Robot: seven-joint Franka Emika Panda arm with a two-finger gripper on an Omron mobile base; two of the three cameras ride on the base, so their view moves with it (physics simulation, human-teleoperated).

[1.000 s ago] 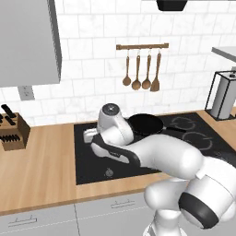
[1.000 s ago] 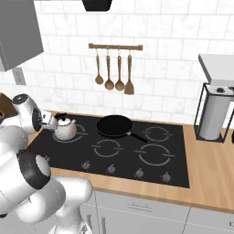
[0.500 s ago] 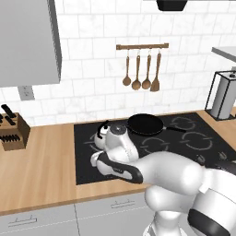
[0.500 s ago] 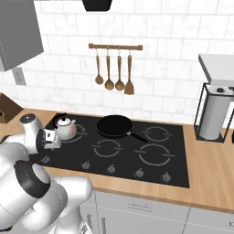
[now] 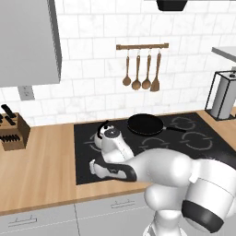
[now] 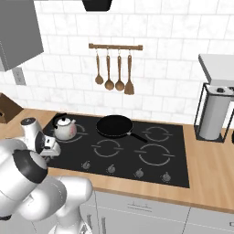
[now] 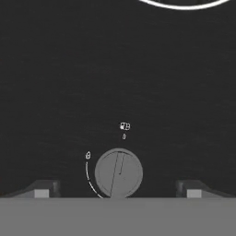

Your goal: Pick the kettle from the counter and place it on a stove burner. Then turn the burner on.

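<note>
- Black cooktop [image 6: 137,151] fills the counter's middle; the kettle [image 6: 64,129] sits on its far-left burner [image 6: 78,132], so placing looks done.
- My gripper [image 7: 118,192] hangs wide and empty over a knob [image 7: 118,173], lined up to straddle and turn it.

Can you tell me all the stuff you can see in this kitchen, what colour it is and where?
kettle: one, silver-grey with black handle, on the cooktop's back left ring
frying pan: one, black, on the cooktop at the back
cooktop: one, black glass, set in the counter
knob: one, grey, on the cooktop between the gripper's fingertips
counter: one, light-brown wood
wooden utensils: four, brown, hanging on the wall rail
knife block: one, brown, far left on the counter
gripper: one, dark fingertips, open, right above the knob
</note>
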